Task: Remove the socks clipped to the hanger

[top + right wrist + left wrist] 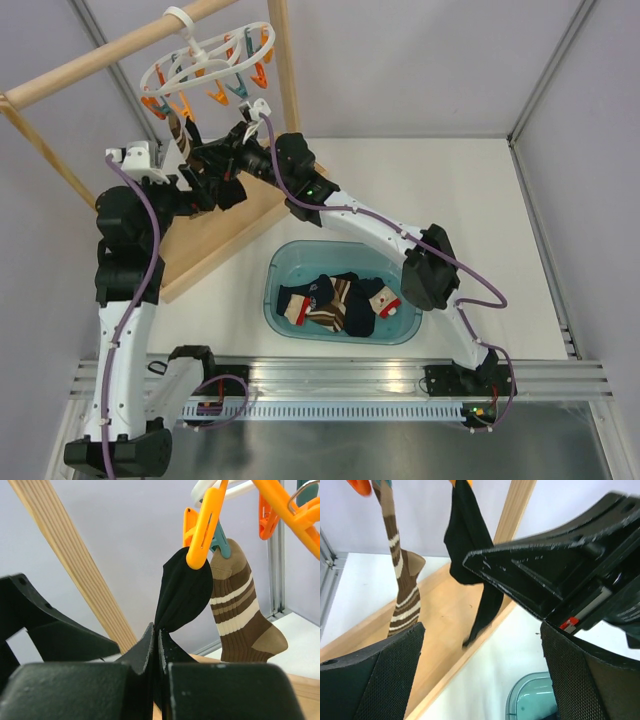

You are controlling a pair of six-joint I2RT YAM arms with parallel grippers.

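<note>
Several socks (340, 305) lie in the tub (290, 255); two hang clipped: a striped sock (237, 610), and the black sock (182, 595) my right end effector (156, 645) clamps tight, left end effector (480, 650) spread wide, empty.

1. Robot lab: an enclosed test cell w/ a fixed rig.
2. Plain pale wall panel (115, 540) behind right gripper (156, 632); alu frame post (277, 570) to its right.
3. White table (470, 200) below gripper; slotted alu rail (350, 380) w/ bolted arm bases (462, 385) & purple cables (130, 290) well in front of it.

Two socks (240, 615) hang from the hanger (200, 62), with others in the tub (300, 262) before it.
</note>
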